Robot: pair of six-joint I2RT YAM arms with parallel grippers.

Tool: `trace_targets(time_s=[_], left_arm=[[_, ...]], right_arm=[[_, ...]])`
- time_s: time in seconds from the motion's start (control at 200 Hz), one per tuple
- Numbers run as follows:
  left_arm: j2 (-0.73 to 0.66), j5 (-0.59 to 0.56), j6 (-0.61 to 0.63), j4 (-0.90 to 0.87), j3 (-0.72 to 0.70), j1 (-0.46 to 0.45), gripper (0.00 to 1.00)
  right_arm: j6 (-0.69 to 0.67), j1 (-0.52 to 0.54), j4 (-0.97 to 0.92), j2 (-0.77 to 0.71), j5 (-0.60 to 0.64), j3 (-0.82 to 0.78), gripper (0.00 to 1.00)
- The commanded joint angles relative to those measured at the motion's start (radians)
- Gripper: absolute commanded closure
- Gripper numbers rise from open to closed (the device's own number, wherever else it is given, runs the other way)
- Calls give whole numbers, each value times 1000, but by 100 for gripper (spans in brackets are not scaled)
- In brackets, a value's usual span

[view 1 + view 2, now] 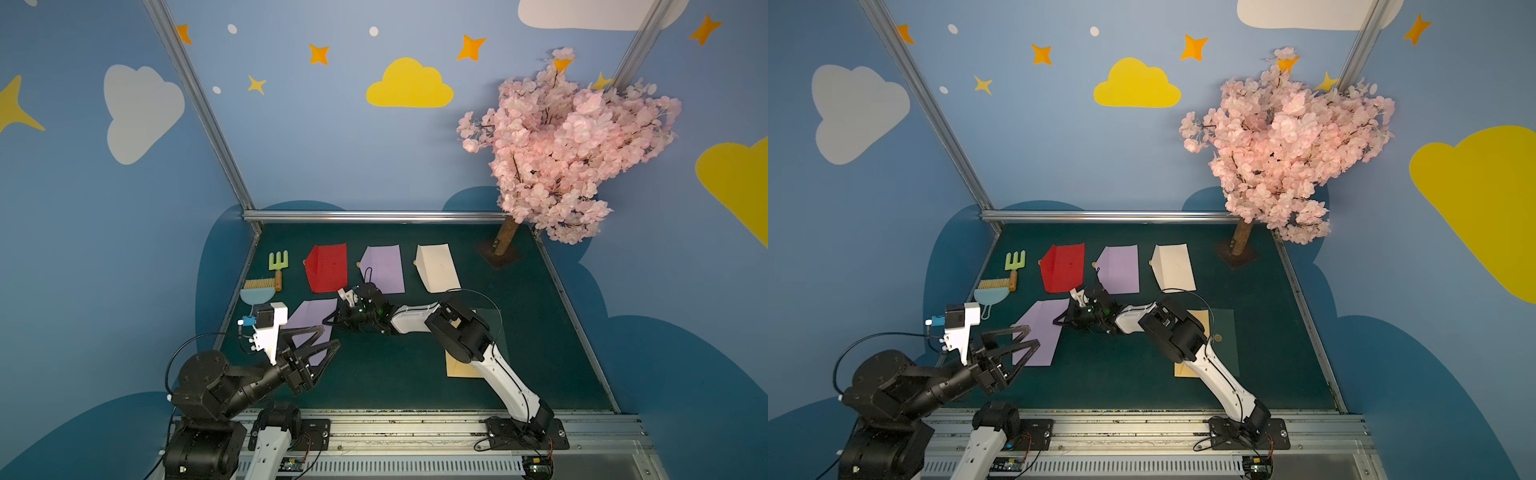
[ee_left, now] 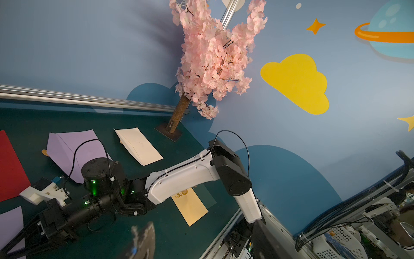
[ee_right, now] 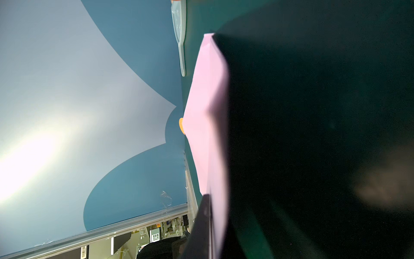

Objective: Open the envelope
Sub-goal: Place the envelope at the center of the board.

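At the far left of the green table (image 1: 395,374) I see a green toy rake (image 1: 278,262), a small brush (image 1: 259,284) and a light blue dustpan (image 1: 257,296), all close together. Next comes the left gripper (image 1: 331,335) – its two black fingers stand wide apart and hold nothing, and it hovers over the near part of the front lilac envelope (image 1: 307,311). This envelope lies flat in the front row, left of the middle. In the right wrist view its pointed flap ends in an orange sticker (image 3: 181,125). The right gripper (image 1: 332,319) is low at the right edge of this envelope. The wrist view shows lilac paper between its dark fingers, but I cannot tell if they press on it or stand a little apart. Behind, in one row, lie a red envelope (image 1: 326,268), a back lilac envelope (image 1: 384,270) and a cream envelope (image 1: 438,268), each apart from the next. Under the right arm there is a tan envelope (image 1: 459,368), with a dark green envelope (image 1: 1225,345) just beside it – and at the back right corner stands a pink blossom tree (image 1: 569,141)
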Motion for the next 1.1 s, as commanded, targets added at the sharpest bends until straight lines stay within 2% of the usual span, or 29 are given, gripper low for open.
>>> trace_targets(time_s=[0.0,0.07,0.14,0.19,0.31,0.551,0.641,0.821,1.091], left_arm=[[-9,5,13,3,-14,-6,33],[-8,8,12,9,-17,-7,33],[-8,11,7,16,-20,-7,33],[-8,11,6,17,-21,-7,33],[-7,11,4,21,-20,-9,33],[-5,15,-3,35,-24,-10,33],[-3,16,-6,39,-26,-11,33],[-4,18,-5,41,-27,-12,33],[-10,13,-1,35,-37,-14,33]], right_arm=[[-33,-7,-47,-9,-2,-7,75],[-45,-12,-61,-24,1,-21,66],[-54,-15,-72,-38,8,-37,61],[-56,-17,-79,-49,14,-50,54],[-96,-20,-158,-93,45,-76,46],[-273,-15,-634,-159,149,38,44],[-309,-14,-745,-156,167,94,43],[-321,-14,-793,-128,148,155,43],[-317,-13,-771,-92,105,195,43]])
